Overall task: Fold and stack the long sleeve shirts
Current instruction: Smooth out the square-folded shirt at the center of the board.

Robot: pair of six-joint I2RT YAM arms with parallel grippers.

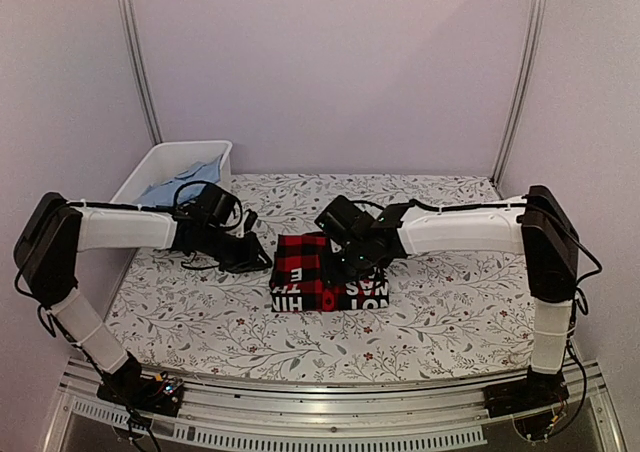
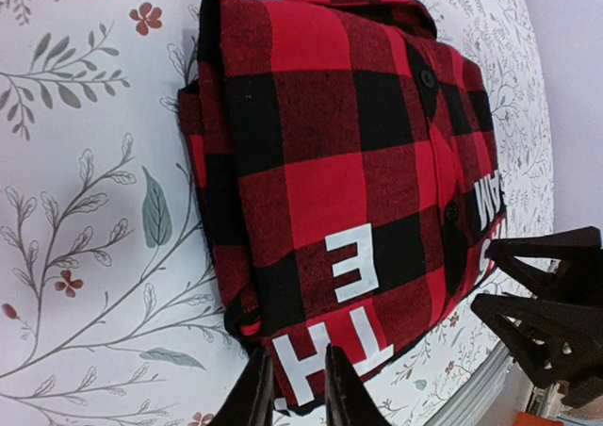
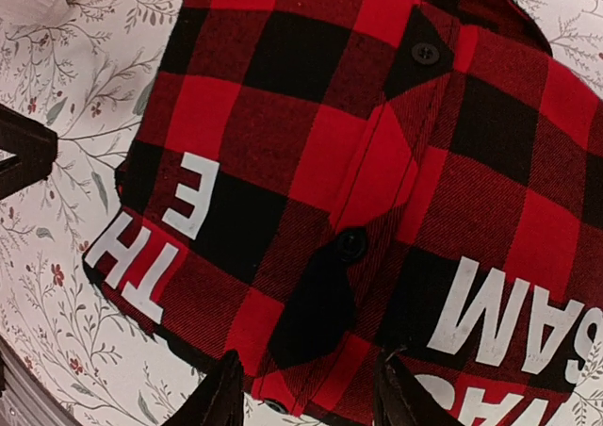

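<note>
Top external: folded buffalo-check shirt [image 1: 325, 272], long axis left-right.
Left gripper [image 2: 296, 365]: fingers barely parted, over shirt's lettered edge.
Right gripper [image 3: 309, 374]: fingers spread, straddling that edge.

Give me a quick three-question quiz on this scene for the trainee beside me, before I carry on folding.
1. True or false: the red-and-black check shirt lies folded on the floral table.
2. What lies in the white bin? A: blue cloth. B: a second check shirt. C: a cardboard box.
3. Fill in: the large letters printed on the shirt are ___ in colour.
Key: 1 true; 2 A; 3 white.
</note>
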